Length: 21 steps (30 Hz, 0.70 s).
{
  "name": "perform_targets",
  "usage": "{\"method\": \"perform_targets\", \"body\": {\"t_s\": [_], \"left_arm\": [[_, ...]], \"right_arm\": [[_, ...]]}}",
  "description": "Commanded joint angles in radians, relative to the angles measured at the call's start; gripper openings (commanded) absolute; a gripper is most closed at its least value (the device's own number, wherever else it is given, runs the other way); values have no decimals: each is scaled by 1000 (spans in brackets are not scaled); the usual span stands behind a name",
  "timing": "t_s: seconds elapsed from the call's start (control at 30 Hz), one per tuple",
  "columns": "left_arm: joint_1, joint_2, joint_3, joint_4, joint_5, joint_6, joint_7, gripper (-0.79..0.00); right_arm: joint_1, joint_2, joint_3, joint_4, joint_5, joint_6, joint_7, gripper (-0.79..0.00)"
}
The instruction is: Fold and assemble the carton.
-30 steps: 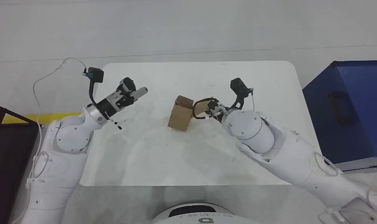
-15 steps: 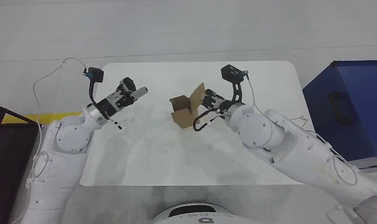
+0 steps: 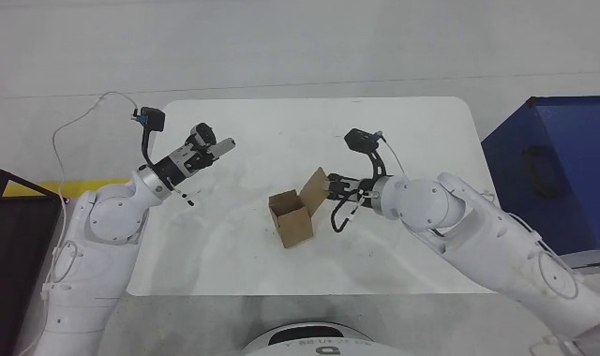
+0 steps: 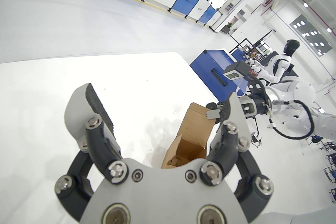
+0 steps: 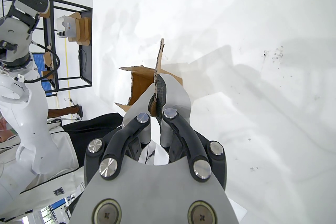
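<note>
1. While the carton stands open-topped near the middle of the bench, the right tool is clamped nearly closed on its raised flap, the cardboard edge pinched between the pads.
2. That grip likely steadies the carton and holds the flap up, ready to be folded over the opening.
3. The left tool hangs well apart from the carton, jaws spread wide and empty, seemingly free to press a flap down later.
4. Other top flaps stand unfolded, so assembly looks unfinished.
</note>
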Motion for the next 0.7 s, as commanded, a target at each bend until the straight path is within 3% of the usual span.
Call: {"method": "perform_targets", "body": {"t_s": [0.0, 0.1, 0.4, 0.6, 0.67], "left_arm": [[0, 0, 0, 0, 0, 0, 0, 0], [0, 0, 0, 0, 0, 0, 0, 0], [0, 0, 0, 0, 0, 0, 0, 0], [0, 0, 0, 0, 0, 0, 0, 0], [9, 1, 29, -16, 30, -14, -52, 0]], "right_arm": [[-7, 1, 9, -1, -18, 11, -4, -46], [-13, 0, 20, -2, -42, 26, -21, 0], [-19, -21, 49, -22, -42, 118, -119, 0], [-117, -16, 131, -105, 51, 90, -175, 0], [-155, -12, 156, -126, 61, 78, -188, 0]]}}
